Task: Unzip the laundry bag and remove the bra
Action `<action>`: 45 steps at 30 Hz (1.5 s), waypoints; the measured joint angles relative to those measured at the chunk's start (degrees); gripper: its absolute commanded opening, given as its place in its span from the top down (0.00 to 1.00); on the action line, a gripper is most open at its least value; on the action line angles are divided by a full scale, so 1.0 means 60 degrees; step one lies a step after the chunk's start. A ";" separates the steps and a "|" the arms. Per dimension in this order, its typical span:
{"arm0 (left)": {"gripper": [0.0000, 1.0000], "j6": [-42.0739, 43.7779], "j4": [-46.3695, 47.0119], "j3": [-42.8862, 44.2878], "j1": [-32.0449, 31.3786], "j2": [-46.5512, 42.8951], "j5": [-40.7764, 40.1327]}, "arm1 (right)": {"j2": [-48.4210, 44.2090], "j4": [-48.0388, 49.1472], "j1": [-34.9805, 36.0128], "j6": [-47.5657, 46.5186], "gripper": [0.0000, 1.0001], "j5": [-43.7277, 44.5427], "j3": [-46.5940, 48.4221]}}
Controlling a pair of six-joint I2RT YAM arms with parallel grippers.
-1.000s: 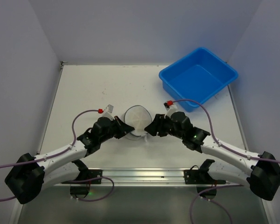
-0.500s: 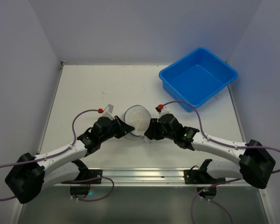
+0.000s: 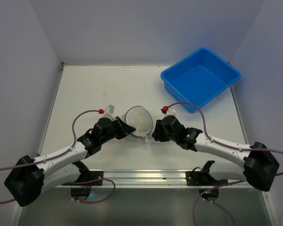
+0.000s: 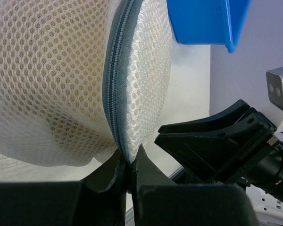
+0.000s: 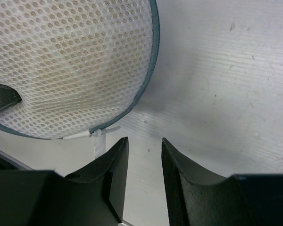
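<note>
Laundry bag [image 3: 139, 120]: white mesh pouch, lying between the two grippers. Left gripper [image 4: 127, 165]: fingers pinching the bag's grey zipper rim [image 4: 114, 80] at its near edge. Right gripper [image 5: 144, 155]: fingers parted with nothing between them, and the white zipper pull [image 5: 92, 135] just beyond one fingertip.

Bright, even, soft light from above. Only faint shadows lie on the white table [image 3: 94, 89] beneath the arms [image 3: 61, 157]. The overhead view is sharp. Both wrist views blur the near black fingers [image 4: 108, 183], while the laundry bag [image 4: 52, 70] mesh is crisp.
</note>
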 measured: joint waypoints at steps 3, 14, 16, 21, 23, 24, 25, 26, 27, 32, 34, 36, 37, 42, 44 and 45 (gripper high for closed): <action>1.00 0.0069 -0.0095 0.0000 0.0000 -0.0080 -0.0036 | -0.0233 -0.0029 -0.0007 -0.0069 0.63 -0.0095 -0.0025; 1.00 0.0317 -0.0266 0.0000 0.0000 -0.0401 -0.0051 | -0.0346 0.2339 -0.0222 -0.1151 0.60 -0.2146 -0.1086; 1.00 0.0324 -0.0324 0.0000 0.0000 -0.0510 -0.0051 | -0.0321 0.2798 -0.0368 -0.1304 0.58 -0.2586 -0.1359; 1.00 0.0353 -0.0390 0.0000 0.0000 -0.0681 -0.0051 | -0.0262 0.3887 -0.0783 -0.1504 0.51 -0.3464 -0.1836; 1.00 0.0353 -0.0393 0.0000 0.0000 -0.0710 -0.0044 | -0.0186 0.4411 -0.1056 -0.1559 0.51 -0.3949 -0.2018; 1.00 0.0353 -0.0390 0.0000 0.0000 -0.0718 -0.0044 | -0.0120 0.4637 -0.1195 -0.1577 0.51 -0.4164 -0.2076; 1.00 0.0353 -0.0386 0.0000 0.0000 -0.0721 -0.0036 | -0.0033 0.4845 -0.1319 -0.1592 0.51 -0.4357 -0.2120; 1.00 0.0353 -0.0379 0.0000 0.0000 -0.0721 -0.0033 | 0.0062 0.5034 -0.1428 -0.1603 0.51 -0.4594 -0.2146; 1.00 0.0350 -0.0372 0.0000 0.0000 -0.0725 -0.0033 | 0.0182 0.5246 -0.1515 -0.1617 0.51 -0.4809 -0.2157; 1.00 0.0350 -0.0361 0.0000 0.0000 -0.0739 -0.0018 | 0.0787 0.6127 -0.1636 -0.1628 0.51 -0.5686 -0.2178; 1.00 0.0350 -0.0364 0.0000 0.0000 -0.0769 -0.0018 | 0.0962 0.6444 -0.1657 -0.1628 0.52 -0.5923 -0.2215; 1.00 0.0350 -0.0361 0.0000 0.0000 -0.0809 -0.0011 | 0.1082 0.6659 -0.1694 -0.1628 0.55 -0.6087 -0.2259; 1.00 0.0346 -0.0361 0.0000 0.0000 -0.0838 -0.0011 | 0.1129 0.6747 -0.1723 -0.1632 0.56 -0.6156 -0.2280; 1.00 0.0350 -0.0364 0.0000 0.0000 -0.0954 0.0004 | 0.1209 0.6976 -0.1869 -0.1647 0.68 -0.6196 -0.2317; 1.00 0.0350 -0.0368 -0.0004 0.0000 -0.0973 0.0004 | 0.1209 0.7034 -0.1891 -0.1647 0.76 -0.6196 -0.2320; 1.00 0.0350 -0.0372 -0.0004 0.0000 -0.0998 0.0004 | 0.1209 0.7056 -0.1887 -0.1647 0.76 -0.6204 -0.2320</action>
